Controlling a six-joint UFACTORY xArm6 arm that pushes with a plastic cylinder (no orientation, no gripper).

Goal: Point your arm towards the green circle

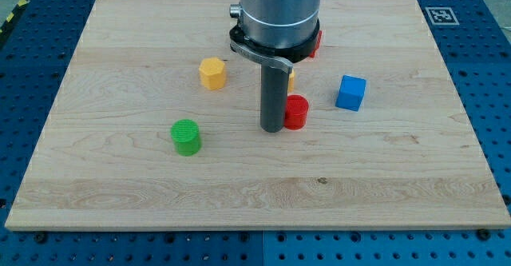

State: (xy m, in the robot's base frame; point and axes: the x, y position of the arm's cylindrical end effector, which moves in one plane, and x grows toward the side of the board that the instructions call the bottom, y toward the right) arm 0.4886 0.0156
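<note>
The green circle block (186, 136) stands on the wooden board (255, 194), left of centre. My rod comes down from the arm's grey body (279, 10) at the view's top; my tip (273, 129) rests on the board well to the right of the green circle, level with it. A red round block (297, 112) sits right beside the tip, on its right, touching or nearly so.
A yellow hexagon block (212, 73) lies up and left of the tip. A blue cube (350, 92) lies to the right. A small yellow piece (292, 78) and a red block (317, 42) are partly hidden behind the arm.
</note>
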